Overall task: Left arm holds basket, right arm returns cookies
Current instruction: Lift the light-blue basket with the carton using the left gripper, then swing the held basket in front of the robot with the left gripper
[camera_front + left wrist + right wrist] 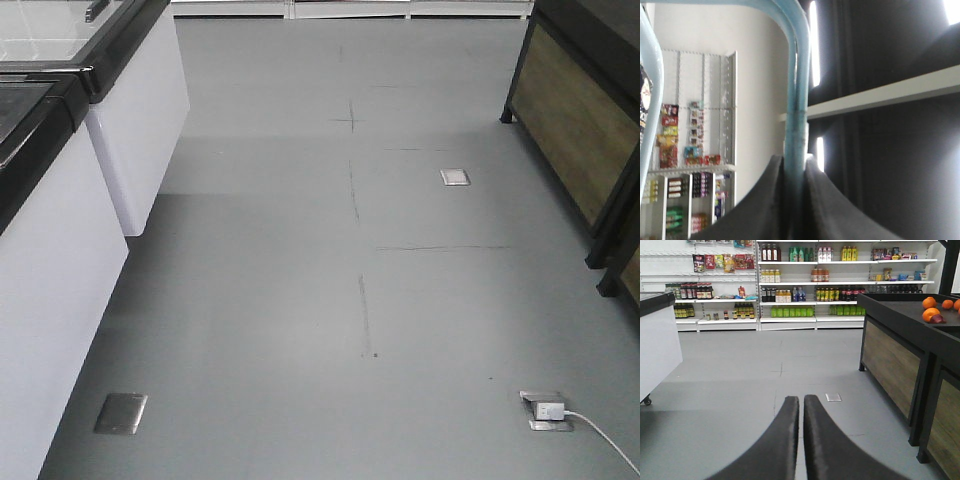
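In the left wrist view my left gripper (795, 157) is shut on a light blue hoop handle of the basket (799, 90), which rises between the black fingers and bends over to the left. A second blue handle (651, 100) runs down the left edge. Behind it shows a sliver of a dark printed pack (644, 95); I cannot tell whether it is the cookies. The basket's body is out of view. My right gripper (801, 399) is shut with nothing between its fingers and points over the grey floor toward the shelves. The front view shows neither gripper.
White freezer chests (60, 250) line the left of the aisle and dark wooden stands (575, 120) the right, one bearing oranges (931, 310). Floor sockets (121, 412) (455, 177) and a plugged cable (548, 410) lie on the floor. Bottle shelves (805, 285) stand at the far end.
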Controlling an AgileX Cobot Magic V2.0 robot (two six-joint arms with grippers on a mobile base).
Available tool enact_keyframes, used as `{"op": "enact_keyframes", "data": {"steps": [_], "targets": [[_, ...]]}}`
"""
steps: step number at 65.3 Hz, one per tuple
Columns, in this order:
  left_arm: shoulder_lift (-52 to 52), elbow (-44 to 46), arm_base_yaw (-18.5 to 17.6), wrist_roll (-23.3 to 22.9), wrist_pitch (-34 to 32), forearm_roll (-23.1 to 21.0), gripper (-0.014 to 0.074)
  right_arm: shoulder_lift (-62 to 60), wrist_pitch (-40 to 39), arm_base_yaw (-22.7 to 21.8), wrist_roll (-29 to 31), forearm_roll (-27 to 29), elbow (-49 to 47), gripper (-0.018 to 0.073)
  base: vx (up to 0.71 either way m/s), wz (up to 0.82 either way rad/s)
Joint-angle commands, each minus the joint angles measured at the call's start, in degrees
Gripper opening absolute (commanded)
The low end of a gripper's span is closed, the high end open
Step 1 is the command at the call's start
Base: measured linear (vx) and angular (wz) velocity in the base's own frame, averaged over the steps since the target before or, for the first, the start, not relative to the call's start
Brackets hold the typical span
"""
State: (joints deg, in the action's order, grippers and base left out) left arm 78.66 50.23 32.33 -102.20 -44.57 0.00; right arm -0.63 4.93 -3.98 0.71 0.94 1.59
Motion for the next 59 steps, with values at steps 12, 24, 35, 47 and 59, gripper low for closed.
{"op": "enact_keyframes", "data": {"steps": [12,24,35,47,59], "targets": [[-1.9,2.7,-8.1,-7.5,-7.3,9.3,-0.0006,-0.8,-4.1,0.0,0.4,-0.3,1.1,-0.0006,0.00,0.00],[-0.6,2.6,-16.1,-12.0,-8.5,13.3,-0.0006,-0.8,-4.1,0.0,0.4,-0.3,1.1,-0.0006,0.00,0.00],[0.4,2.6,-22.7,-12.1,-11.6,14.0,-0.0004,-0.8,-4.1,0.0,0.4,-0.3,1.1,-0.0006,0.00,0.00],[1.0,2.6,-29.0,-12.1,-12.7,16.7,-0.0004,-0.8,-4.1,0.0,0.4,-0.3,1.1,-0.0006,0.00,0.00],[2.1,2.6,-34.7,-14.4,-12.9,20.1,-0.0004,-0.8,-4.1,0.0,0.4,-0.3,1.1,-0.0006,0.00,0.00]]}}
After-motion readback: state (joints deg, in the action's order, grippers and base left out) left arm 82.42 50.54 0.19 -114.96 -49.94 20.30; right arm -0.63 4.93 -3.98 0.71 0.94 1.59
